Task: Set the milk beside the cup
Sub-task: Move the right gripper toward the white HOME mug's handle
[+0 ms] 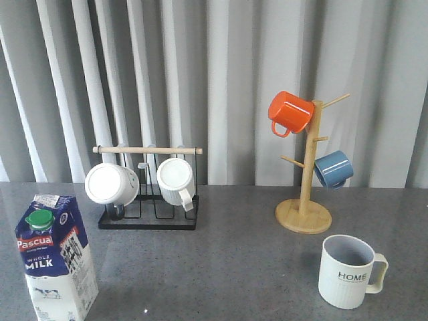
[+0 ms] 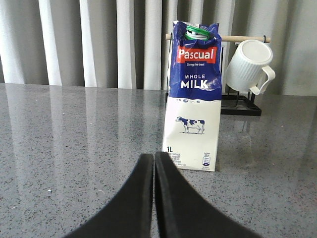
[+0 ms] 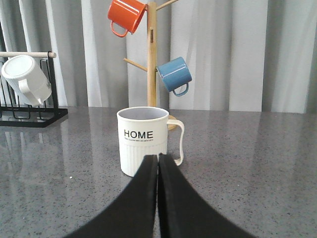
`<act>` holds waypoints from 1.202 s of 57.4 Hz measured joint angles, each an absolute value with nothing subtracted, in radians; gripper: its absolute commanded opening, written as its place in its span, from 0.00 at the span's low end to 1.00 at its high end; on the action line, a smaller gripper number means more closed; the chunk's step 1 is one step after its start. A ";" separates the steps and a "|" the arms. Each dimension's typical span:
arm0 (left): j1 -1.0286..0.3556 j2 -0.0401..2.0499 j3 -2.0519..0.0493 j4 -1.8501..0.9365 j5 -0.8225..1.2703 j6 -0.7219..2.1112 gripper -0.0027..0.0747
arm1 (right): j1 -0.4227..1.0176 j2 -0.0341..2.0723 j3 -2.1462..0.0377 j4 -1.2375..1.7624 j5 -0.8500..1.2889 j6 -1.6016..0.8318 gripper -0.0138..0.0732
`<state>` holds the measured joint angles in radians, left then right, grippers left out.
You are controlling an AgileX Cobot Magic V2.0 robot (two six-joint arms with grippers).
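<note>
Grey table (image 1: 221, 261): 1 milk (image 1: 56, 257), 1 cup (image 1: 348, 271), 4 hung mugs.

Pale grey pleated curtain (image 1: 234, 80) hanging in vertical folds across the back, dark grey speckled glossy tabletop (image 1: 221, 267) faintly mirroring its stripes
</note>
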<state>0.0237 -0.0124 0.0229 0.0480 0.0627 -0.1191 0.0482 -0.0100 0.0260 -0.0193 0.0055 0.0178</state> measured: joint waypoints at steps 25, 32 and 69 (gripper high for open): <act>0.024 -0.009 -0.051 0.068 -0.245 -0.115 0.03 | 0.048 0.016 -0.055 0.031 -0.393 0.010 0.15; 0.024 0.119 -0.186 0.065 -0.216 -0.100 0.03 | 0.048 0.192 -0.231 0.060 -0.281 -0.077 0.15; 0.013 0.661 -0.512 -0.059 -0.104 -0.097 0.03 | 0.048 0.888 -0.544 0.128 -0.065 -0.174 0.15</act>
<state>0.0130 0.6609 -0.5124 -0.0594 -0.1045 -0.0969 0.0482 0.8884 -0.5443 0.1284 -0.0652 -0.1736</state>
